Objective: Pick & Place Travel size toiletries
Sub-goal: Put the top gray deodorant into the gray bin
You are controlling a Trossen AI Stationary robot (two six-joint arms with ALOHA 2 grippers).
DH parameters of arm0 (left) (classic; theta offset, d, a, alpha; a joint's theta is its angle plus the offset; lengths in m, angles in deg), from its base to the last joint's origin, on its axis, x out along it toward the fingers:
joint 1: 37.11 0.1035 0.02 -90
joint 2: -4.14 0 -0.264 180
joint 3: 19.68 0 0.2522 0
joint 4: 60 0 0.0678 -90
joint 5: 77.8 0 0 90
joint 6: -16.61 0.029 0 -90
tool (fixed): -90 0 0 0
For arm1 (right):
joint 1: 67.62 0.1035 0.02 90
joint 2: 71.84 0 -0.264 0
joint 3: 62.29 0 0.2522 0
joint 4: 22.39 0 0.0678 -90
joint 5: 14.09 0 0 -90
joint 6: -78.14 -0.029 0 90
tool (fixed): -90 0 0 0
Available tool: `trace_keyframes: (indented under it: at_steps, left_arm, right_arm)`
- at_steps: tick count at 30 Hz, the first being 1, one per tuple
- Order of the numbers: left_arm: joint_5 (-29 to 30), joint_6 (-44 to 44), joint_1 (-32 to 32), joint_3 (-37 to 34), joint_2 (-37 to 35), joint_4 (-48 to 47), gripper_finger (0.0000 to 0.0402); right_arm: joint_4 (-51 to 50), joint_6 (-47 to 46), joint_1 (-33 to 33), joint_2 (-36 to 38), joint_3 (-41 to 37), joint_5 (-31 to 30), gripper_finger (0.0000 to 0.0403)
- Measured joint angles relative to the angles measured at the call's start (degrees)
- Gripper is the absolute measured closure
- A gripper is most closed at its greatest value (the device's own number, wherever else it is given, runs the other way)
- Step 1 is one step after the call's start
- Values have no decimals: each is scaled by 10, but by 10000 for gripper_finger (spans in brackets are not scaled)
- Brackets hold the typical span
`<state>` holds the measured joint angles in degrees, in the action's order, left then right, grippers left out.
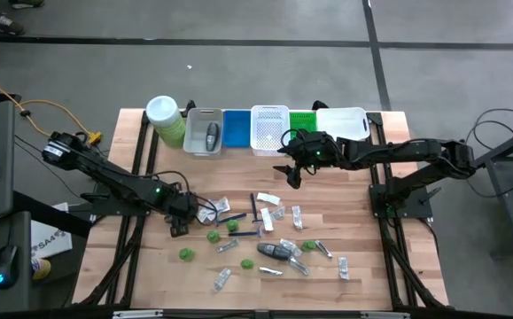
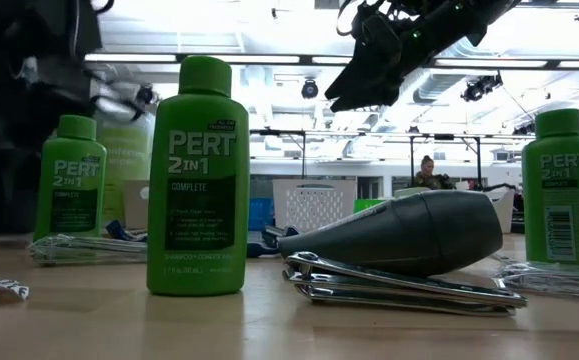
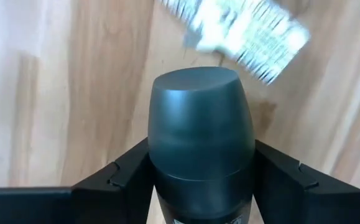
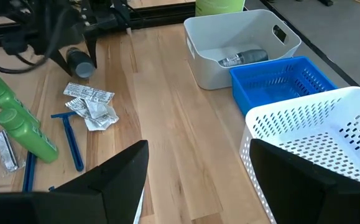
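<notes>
Travel size toiletries lie scattered on the wooden table: small green bottles, a dark grey oblong piece, sachets and blue razors. My left gripper, at the left of the scatter, points steeply down and is shut on another dark grey oblong piece. My right gripper hangs open in the air in front of the row of bins, with nothing between its fingers. The grey bin holds one dark grey piece. My left gripper pinches the dark grey oblong piece between its two fingers, which sit on opposite sides of its body, below the rounded cap. The fingers come from above, slanting down. The rounded end points up, away from the table; whether it is lifted clear I cannot tell.
Along the far edge stand a pale-green jar, then a grey bin, a blue bin, a white basket, a green bin and a white bin. Crumpled sachets and a razor lie just beside the left gripper.
</notes>
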<state>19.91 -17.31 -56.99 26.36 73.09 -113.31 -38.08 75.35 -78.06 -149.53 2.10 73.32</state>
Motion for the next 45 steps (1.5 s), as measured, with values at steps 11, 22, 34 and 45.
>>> trace_keyframes:
  at_steps: [11,22,34,45]
  left_arm:
    - [289,40,34,147,0,-77,188]
    - [392,119,243,163,0,148,187]
    - [385,93,379,163,80,208,187]
    - [386,47,433,163,134,197,187]
  right_arm:
    - [6,0,0,0,0,0,129]
    - [12,-2,0,0,0,-2,129]
    - [14,-1,0,0,0,-2,129]
    - [12,-2,0,0,0,-2,129]
